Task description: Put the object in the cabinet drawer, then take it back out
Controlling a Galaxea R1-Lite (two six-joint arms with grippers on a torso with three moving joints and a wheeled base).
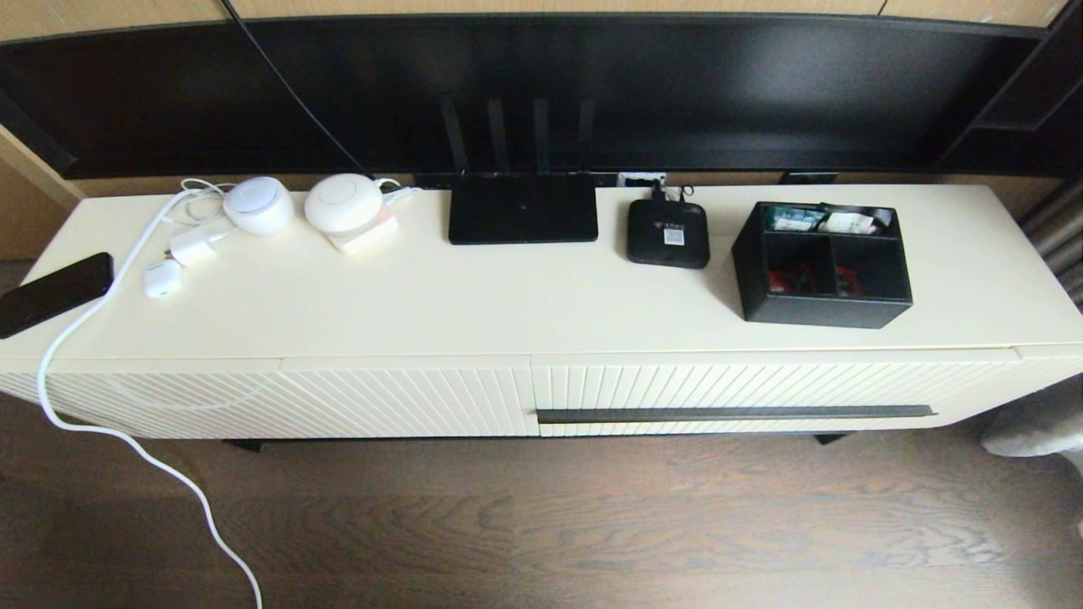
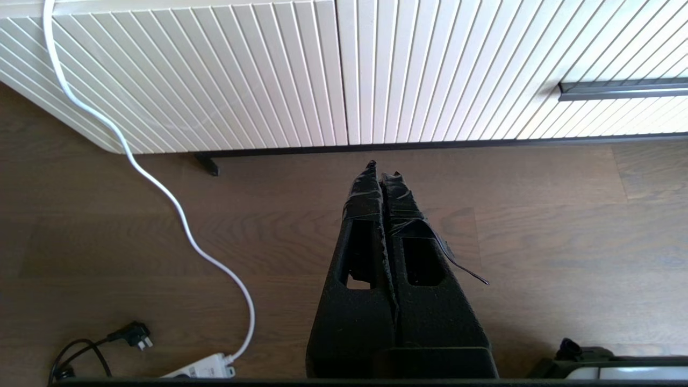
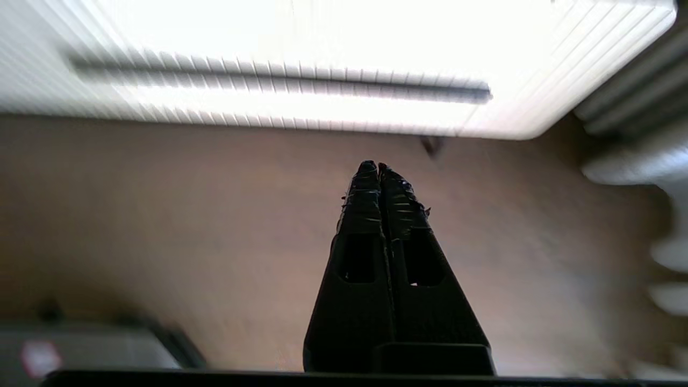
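Note:
The black organizer box (image 1: 822,263) stands on the cabinet top at the right, with white-teal packets in its rear compartment and red ones in front. Below it the cream drawer (image 1: 761,387) with vertical ribs is closed; its long dark bar handle (image 1: 734,414) shows in all three views, also as handle (image 2: 623,90) and handle (image 3: 279,83). Neither arm appears in the head view. My left gripper (image 2: 382,169) hangs shut over the wood floor in front of the cabinet base. My right gripper (image 3: 374,166) is shut too, low over the floor before the drawer.
On the cabinet top sit a flat black router (image 1: 522,207), a small black set-top box (image 1: 667,233), two white round devices (image 1: 258,205), chargers and a black phone (image 1: 52,293). A white cable (image 1: 127,440) trails to a power strip (image 2: 201,370) on the floor. The left panel (image 1: 279,402) has diagonal ribs.

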